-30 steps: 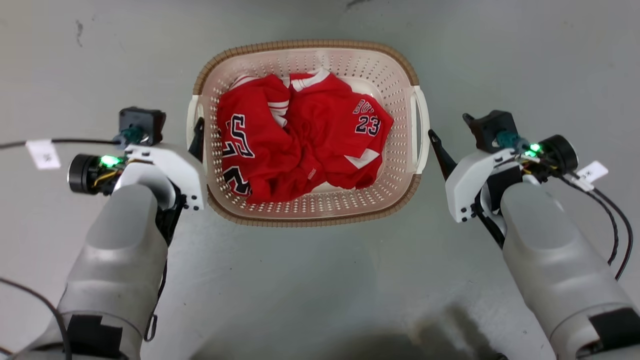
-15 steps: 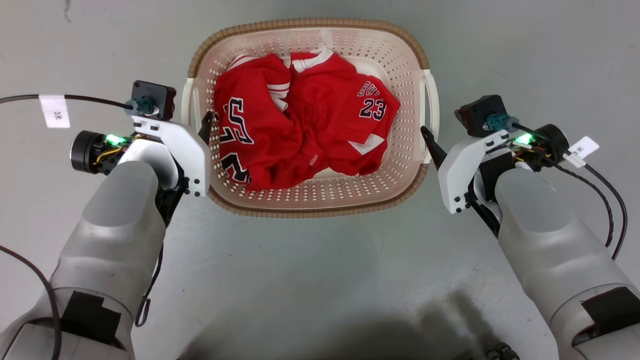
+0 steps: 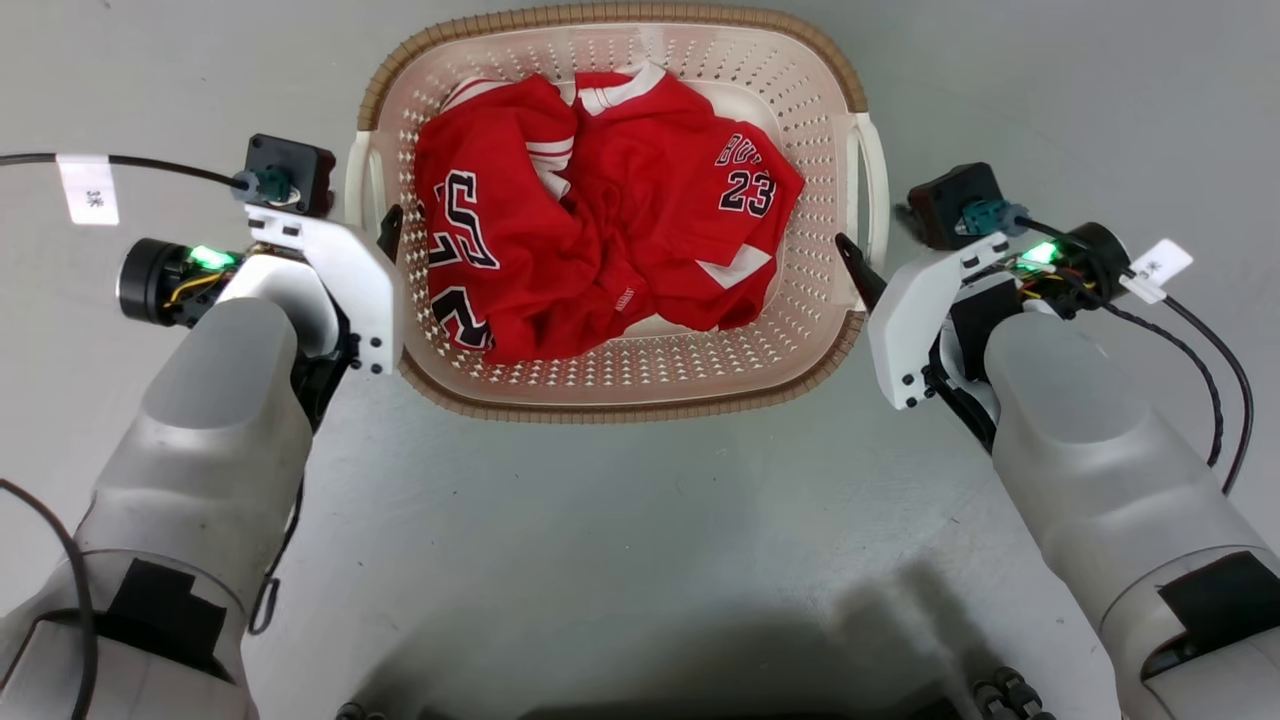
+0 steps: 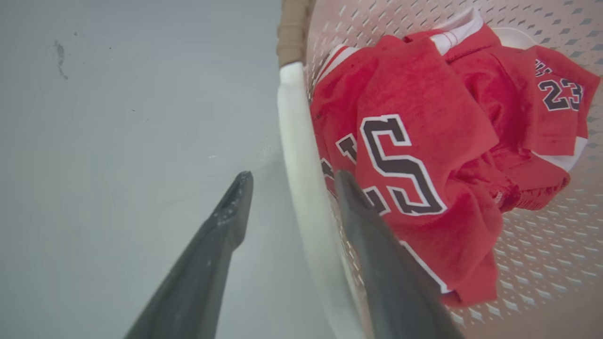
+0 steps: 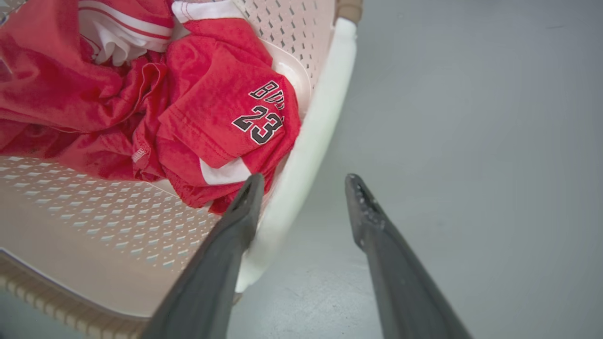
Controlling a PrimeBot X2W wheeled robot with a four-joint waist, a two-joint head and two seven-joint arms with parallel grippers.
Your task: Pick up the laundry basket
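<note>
**Laundry basket on floor, both grippers astride its handles**

We find the laundry basket (image 3: pixel 620 408) upright on the grey floor (image 3: pixel 620 560), directly ahead of the robot and between its arms. Its long axis appears to run side to side, with a white handle at each short end. The walls are cream plastic pierced with rows of small holes, the corners are rounded, and the rim is a brown woven-look band. Crumpled red jerseys (image 3: pixel 590 240) with dark numerals and white trim cover most of the bottom.

The left gripper (image 4: pixel 292 176) stands spread, one finger outside the left handle (image 4: pixel 294 155) and one inside the wall, beside the cloth. The right gripper (image 5: pixel 304 178) is likewise spread across the right handle (image 5: pixel 320 117). We cannot confirm contact at either. Tagged cables (image 3: pixel 1215 350) trail from both wrists
</note>
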